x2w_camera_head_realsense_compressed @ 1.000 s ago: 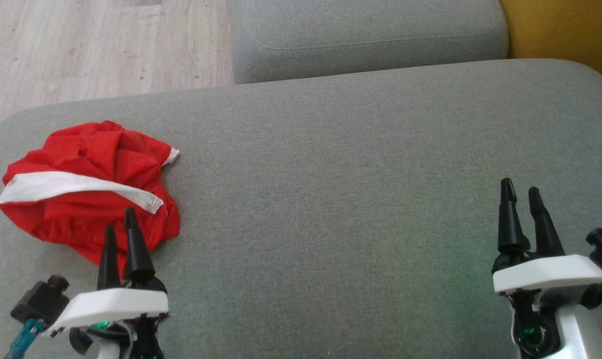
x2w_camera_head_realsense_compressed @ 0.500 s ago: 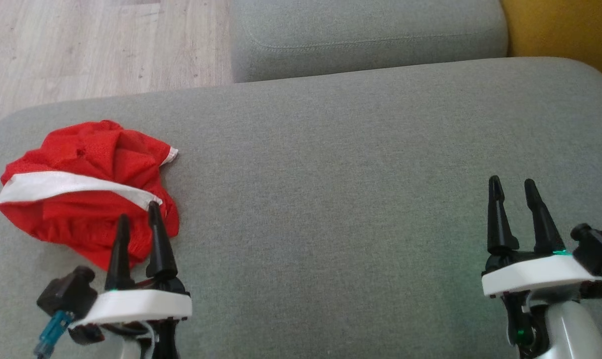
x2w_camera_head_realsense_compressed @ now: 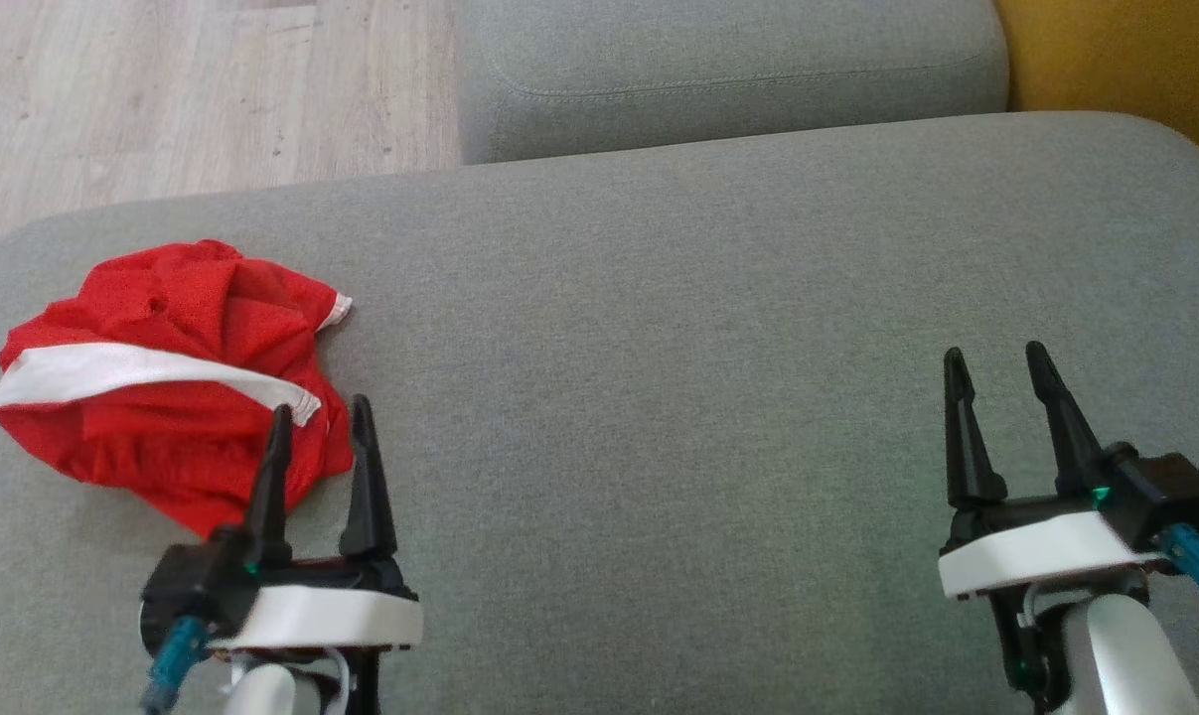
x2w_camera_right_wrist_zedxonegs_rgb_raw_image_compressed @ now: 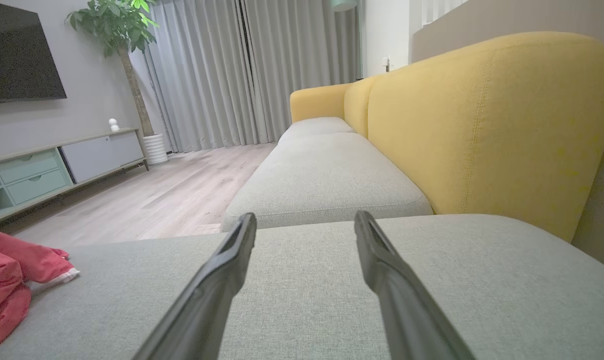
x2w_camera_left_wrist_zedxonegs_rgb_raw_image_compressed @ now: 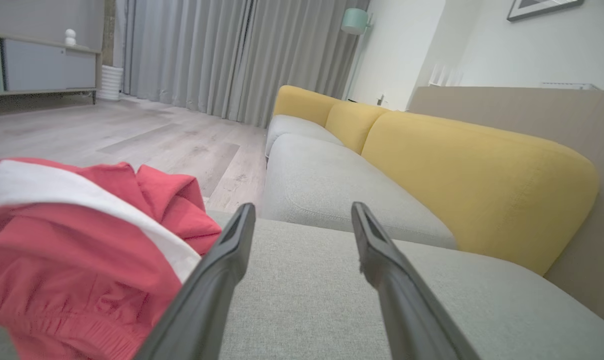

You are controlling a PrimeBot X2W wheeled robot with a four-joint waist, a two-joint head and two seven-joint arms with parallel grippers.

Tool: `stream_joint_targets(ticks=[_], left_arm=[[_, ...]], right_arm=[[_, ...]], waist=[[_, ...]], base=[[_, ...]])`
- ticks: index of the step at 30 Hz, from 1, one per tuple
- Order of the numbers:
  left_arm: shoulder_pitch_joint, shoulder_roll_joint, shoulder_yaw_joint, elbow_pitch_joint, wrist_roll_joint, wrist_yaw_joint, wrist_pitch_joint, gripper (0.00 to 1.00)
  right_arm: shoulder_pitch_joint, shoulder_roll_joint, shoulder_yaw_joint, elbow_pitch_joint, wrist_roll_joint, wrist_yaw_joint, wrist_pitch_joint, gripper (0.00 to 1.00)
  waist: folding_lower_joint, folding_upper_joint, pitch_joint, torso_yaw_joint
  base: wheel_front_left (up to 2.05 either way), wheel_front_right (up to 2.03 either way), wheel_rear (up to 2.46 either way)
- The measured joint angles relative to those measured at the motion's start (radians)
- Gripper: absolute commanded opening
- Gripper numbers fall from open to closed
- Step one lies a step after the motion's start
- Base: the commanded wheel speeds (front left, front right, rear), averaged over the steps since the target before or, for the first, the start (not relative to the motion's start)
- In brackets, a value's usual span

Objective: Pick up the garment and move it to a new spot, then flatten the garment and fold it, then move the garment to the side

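The garment point(x2w_camera_head_realsense_compressed: 162, 372) is a crumpled red piece with a white band, lying at the left end of the grey sofa seat point(x2w_camera_head_realsense_compressed: 659, 328). The left wrist view has the garment point(x2w_camera_left_wrist_zedxonegs_rgb_raw_image_compressed: 76, 250) at its left. It also lies at the far left of the right wrist view, as a red heap point(x2w_camera_right_wrist_zedxonegs_rgb_raw_image_compressed: 11, 280). My left gripper point(x2w_camera_head_realsense_compressed: 321, 417) is open just off the garment's near right edge, its left finger over the cloth in the head view, nothing between the fingers. My right gripper point(x2w_camera_head_realsense_compressed: 996, 362) is open over bare seat far to the right.
A second grey seat cushion point(x2w_camera_head_realsense_compressed: 728, 70) adjoins at the back, with wooden floor point(x2w_camera_head_realsense_compressed: 192, 89) beyond the left. Yellow backrests point(x2w_camera_right_wrist_zedxonegs_rgb_raw_image_compressed: 482, 125) run along the right side. The wide middle of the seat lies bare between my grippers.
Both grippers have rolled at the wrist, so their fingers now stand side by side. The left gripper has shifted right along the garment's near edge; the right gripper has drifted left.
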Motion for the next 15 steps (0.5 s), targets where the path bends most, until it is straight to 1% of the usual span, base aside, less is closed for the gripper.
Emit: stream_joint_targets(ticks=[4, 7, 15], left_arm=[[0.0, 0.015, -0.032, 0.004, 0.07, 0.017, -0.014, 1.0], [0.0, 0.041, -0.069, 0.016, 0.15, 0.046, -0.022, 1.0], [-0.016, 0.086, -0.158, 0.018, 0.272, 0.122, -0.048, 1.0]], right_arm=[[0.0, 0.0, 0.006, -0.003, -0.073, 0.0, -0.016, 1.0], [0.0, 0.0, 0.004, -0.002, -0.146, 0.0, -0.022, 1.0], [-0.001, -0.001, 0.022, -0.024, -0.253, 0.0, -0.049, 1.0]], waist=[[0.0, 0.0, -0.001, -0.004], [0.0, 0.0, 0.001, -0.005], [0.0, 0.0, 0.004, -0.007]], base=[[0.0, 0.0, 0.0], [0.0, 0.0, 0.0], [0.0, 0.0, 0.0]])
